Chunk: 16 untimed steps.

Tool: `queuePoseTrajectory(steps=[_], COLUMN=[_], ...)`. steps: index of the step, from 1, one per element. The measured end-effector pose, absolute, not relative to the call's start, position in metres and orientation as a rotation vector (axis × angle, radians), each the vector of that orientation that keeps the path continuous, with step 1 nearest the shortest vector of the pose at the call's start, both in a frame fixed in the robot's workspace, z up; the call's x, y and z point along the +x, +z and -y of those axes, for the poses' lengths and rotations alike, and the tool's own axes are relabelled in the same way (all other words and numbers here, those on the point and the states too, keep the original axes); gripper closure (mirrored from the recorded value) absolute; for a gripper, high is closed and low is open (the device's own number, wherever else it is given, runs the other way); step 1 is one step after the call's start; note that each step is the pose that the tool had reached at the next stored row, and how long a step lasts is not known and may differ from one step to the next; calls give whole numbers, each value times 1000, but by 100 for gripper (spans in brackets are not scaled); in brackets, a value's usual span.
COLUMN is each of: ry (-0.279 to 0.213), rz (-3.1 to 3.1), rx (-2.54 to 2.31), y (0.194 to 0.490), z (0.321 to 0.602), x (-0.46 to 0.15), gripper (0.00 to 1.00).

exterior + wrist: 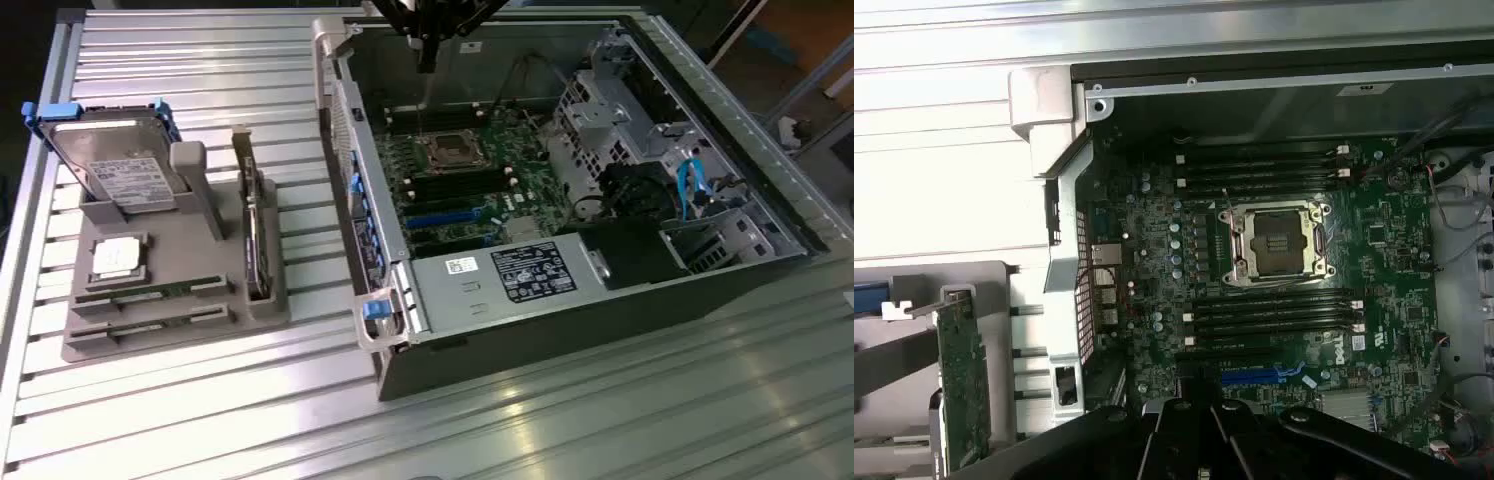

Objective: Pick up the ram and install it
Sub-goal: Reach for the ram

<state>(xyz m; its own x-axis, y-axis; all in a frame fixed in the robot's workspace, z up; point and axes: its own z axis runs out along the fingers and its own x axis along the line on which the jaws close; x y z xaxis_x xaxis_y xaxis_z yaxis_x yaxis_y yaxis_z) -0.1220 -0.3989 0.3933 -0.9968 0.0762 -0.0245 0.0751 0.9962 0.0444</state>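
Note:
Two rams, thin green sticks, lie in the front slots of the grey holder (174,335) at the exterior view's left, one (150,293) just behind the other (150,322). My gripper (427,62) hangs high over the back of the open computer case (534,330), far from both sticks, its dark fingers shut with nothing between them. In the wrist view the gripper (1199,435) looks down on the motherboard (1154,260). Black memory slots (1269,310) run beside the bare processor socket (1276,243), and more slots (1259,170) lie on its other side.
The holder also carries a silver hard drive with blue clips (114,165), an upright expansion card (254,235) and a square chip (118,258). Inside the case sit a drive cage (627,130), blue cables (690,185) and a labelled power supply (514,275). A ribbed metal table (601,420) lies around.

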Motion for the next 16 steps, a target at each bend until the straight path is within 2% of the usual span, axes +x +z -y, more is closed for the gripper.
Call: queuePoseTrajectory(steps=[16], ry=[68], rz=[-3112], rx=[118], y=[393], z=[399], x=[-127], gripper=[89])
